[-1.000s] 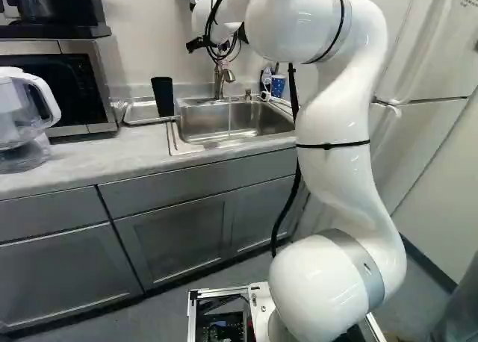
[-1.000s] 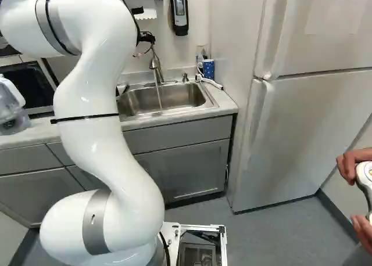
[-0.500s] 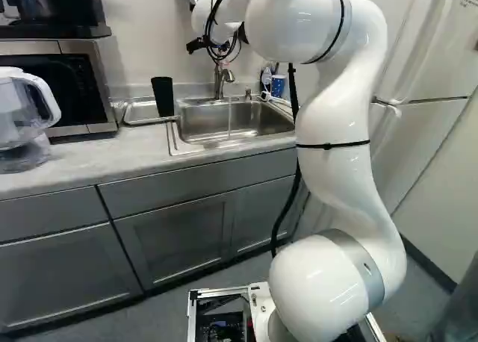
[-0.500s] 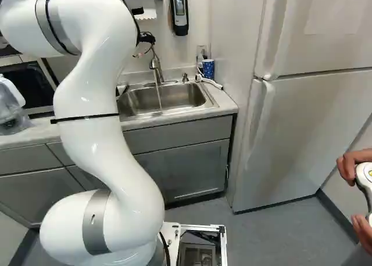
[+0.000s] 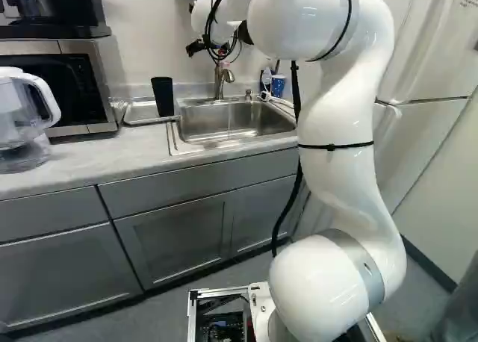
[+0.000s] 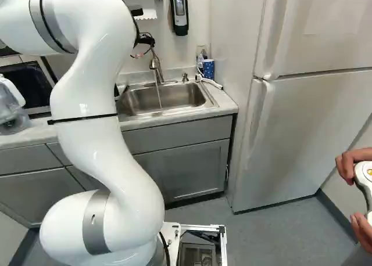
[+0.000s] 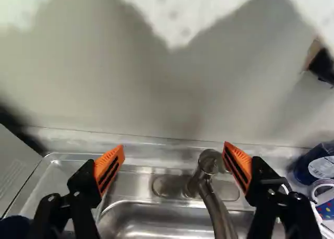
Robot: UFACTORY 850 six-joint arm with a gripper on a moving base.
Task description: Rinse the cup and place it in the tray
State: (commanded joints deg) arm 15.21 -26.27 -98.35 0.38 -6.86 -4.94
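Hovering near the curved brushed-metal faucet (image 5: 219, 79), the black two-fingered gripper (image 5: 197, 45) has its fingers spread wide apart, orange pads (image 7: 108, 167) facing each other. In the wrist view the faucet shows btwn them, closer to the R finger; can't tell how far beyond the tips it sits.

Task's thing, prob. the tall black tapered cup (image 5: 163, 95): upright at approx. 10 o'clock from the rectangular stainless-steel sink (image 5: 235, 137) in the L base view, at the 3 o'clock end of the shallow silver metal tray (image 5: 140, 112) — can't tell if its base is inside the rim. Thin stream of water (image 6: 159, 96) runs from the faucet into the sink.

Short blue cup w/ white dots (image 6: 208, 69) is at approx. 1 o'clock from the sink in the R base view, on the pale grey countertop (image 5: 112, 154). Silver-and-black microwave (image 5: 93, 95) sits at 9 o'clock from the tray in the L base view, w/ a clear plastic pitcher w/ white handle (image 5: 51, 101) at its 8 o'clock. Big white fridge (image 6: 302, 132) — 3 o'clock from the sink, R base view.
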